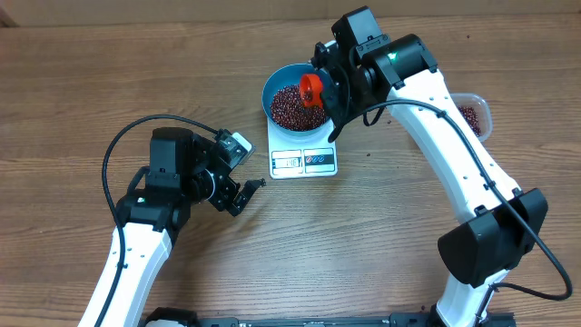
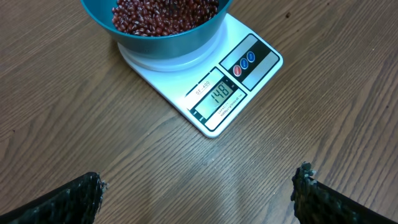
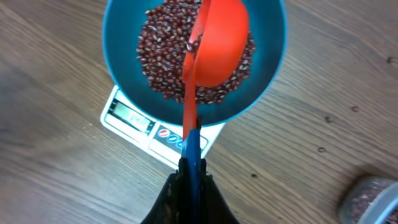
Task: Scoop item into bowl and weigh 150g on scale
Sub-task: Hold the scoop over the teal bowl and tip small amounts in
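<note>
On wooden table, clamps right gripper on red scoop tipped over beans in blue bowl atop scale showing 148, probably for topping up; hangs left gripper nearby, fingers wide apart.

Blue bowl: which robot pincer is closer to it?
Right. The right pincer holds a red scoop just above the bowl; the open left pincer is farther off, beyond the scale.

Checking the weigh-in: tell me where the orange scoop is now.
Overhead, the orange scoop hangs over the blue bowl on the scale, far middle of the table, its handle clamped in the right gripper.
</note>
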{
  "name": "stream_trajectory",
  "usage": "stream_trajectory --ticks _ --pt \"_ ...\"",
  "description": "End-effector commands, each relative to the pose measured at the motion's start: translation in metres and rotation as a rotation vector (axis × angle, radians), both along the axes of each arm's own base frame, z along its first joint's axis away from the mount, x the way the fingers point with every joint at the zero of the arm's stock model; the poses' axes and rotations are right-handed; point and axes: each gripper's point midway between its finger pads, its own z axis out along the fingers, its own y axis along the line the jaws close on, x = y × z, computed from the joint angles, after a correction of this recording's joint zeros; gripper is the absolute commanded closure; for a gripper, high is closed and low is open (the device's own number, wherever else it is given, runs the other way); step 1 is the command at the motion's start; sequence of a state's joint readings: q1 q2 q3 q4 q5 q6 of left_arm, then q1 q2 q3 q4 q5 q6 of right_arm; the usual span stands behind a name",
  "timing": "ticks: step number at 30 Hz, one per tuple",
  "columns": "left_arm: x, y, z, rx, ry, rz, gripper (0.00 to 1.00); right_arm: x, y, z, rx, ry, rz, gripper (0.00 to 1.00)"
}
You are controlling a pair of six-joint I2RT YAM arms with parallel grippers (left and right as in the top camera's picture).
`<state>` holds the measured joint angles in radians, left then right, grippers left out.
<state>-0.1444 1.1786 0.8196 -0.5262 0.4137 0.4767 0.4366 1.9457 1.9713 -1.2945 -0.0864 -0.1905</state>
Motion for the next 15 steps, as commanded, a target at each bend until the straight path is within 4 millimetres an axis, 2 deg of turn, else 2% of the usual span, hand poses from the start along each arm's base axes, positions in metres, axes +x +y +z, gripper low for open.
stream_trajectory --ticks 1,6,15 --pt "0.0008 0.0003 0.0006 -0.003 0.000 0.008 0.00 0.0032 0.0005 0.0328 -0.028 -0.117 -0.006 0.96" --pt "0.0008 0.0003 0.0006 -0.003 0.000 0.008 0.00 0.0024 0.0022 0.0334 -0.115 -0.163 0.001 0.96" --pt "0.0008 0.0003 0.0006 -0.003 0.000 0.008 0.01 0.0017 0.0028 0.0333 -0.119 -0.164 0.002 0.96"
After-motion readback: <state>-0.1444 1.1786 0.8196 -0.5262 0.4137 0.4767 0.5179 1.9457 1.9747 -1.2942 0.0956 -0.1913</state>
